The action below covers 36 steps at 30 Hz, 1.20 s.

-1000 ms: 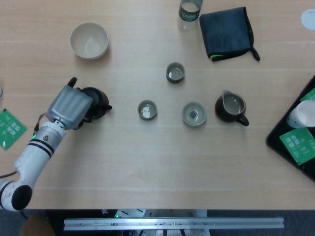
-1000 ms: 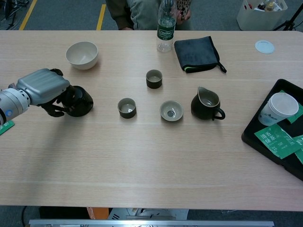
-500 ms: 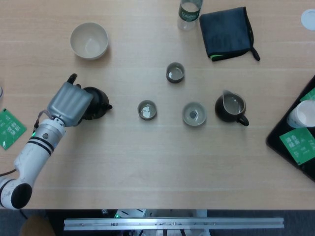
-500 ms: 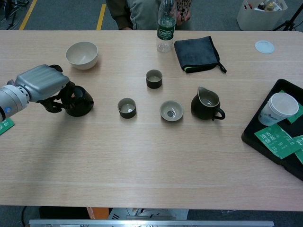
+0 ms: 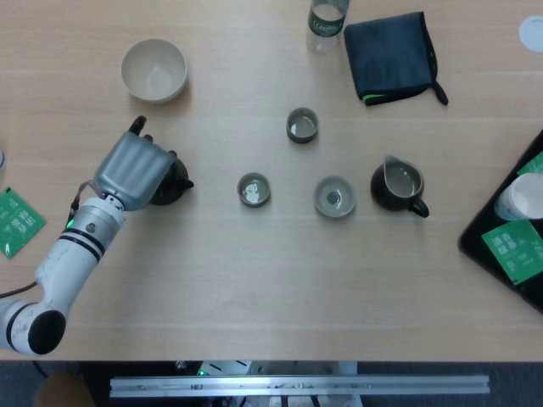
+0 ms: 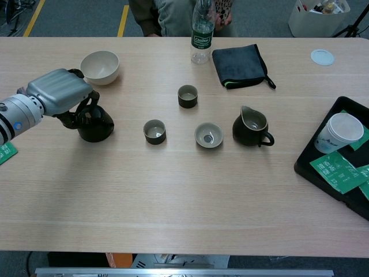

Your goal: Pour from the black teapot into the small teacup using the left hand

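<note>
Pale wood table point(image 6: 173, 190) fills both views. Our left hand point(image 5: 134, 170) reaches in from the left edge, back plate turned up, and sits over the handle side of the black teapot point(image 6: 97, 124), fingers point(image 6: 85, 109) curled down around it. We cannot tell whether the grip is firm. Its spout points at the small teacup point(image 5: 253, 189), which stands apart to the right.

A dark pitcher point(image 6: 252, 127) stands mid-table. Beyond it lies a folded dark cloth point(image 6: 238, 66) — a plastic bottle point(image 6: 201, 33) just left of that. A cream bowl point(image 6: 100, 66) sits far to the pitcher's left, a black tray point(image 6: 307, 161) to its right.
</note>
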Motion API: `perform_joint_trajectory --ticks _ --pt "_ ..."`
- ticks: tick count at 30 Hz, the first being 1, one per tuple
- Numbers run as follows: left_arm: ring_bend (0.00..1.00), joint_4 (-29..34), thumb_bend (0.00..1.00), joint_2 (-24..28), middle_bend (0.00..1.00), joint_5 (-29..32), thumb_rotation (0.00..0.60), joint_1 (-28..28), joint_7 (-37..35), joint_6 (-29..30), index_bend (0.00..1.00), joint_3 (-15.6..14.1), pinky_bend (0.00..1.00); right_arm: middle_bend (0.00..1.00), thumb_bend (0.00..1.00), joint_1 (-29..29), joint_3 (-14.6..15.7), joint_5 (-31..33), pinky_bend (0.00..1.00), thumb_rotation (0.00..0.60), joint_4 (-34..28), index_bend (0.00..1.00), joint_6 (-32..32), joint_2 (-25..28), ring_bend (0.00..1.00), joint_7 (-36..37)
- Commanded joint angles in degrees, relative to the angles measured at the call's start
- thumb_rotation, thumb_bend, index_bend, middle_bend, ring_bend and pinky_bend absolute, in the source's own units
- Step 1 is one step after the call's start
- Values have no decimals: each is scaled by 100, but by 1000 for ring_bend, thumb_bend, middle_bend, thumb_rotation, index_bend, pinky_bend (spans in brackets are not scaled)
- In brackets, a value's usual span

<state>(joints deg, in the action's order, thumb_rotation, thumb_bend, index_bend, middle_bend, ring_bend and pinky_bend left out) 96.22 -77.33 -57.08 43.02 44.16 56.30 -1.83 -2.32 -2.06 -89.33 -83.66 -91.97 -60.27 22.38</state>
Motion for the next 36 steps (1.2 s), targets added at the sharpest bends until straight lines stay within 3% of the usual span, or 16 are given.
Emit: perform_joint_trajectory --ticks 1,13,26,36 --pt "414 19 205 -22 578 18 600 31 42 -11 474 10 136 385 0 -6 -1 9 231 600 23 358 -1 -11 232 24" --pt "414 66 205 -103 576 67 600 180 171 38 473 139 136 386 0 -24 -19 57 231 600 146 358 5 -51 232 150" --pt "409 -299 205 -365 576 50 600 254 91 35 473 205 136 385 0 -42 -32 75 231 600 185 358 -7 -62 232 191" --pt "312 -481 205 -478 517 -258 600 254 -168 82 459 268 135 386 0 -50 -44 77 231 600 169 358 -19 -55 232 183"
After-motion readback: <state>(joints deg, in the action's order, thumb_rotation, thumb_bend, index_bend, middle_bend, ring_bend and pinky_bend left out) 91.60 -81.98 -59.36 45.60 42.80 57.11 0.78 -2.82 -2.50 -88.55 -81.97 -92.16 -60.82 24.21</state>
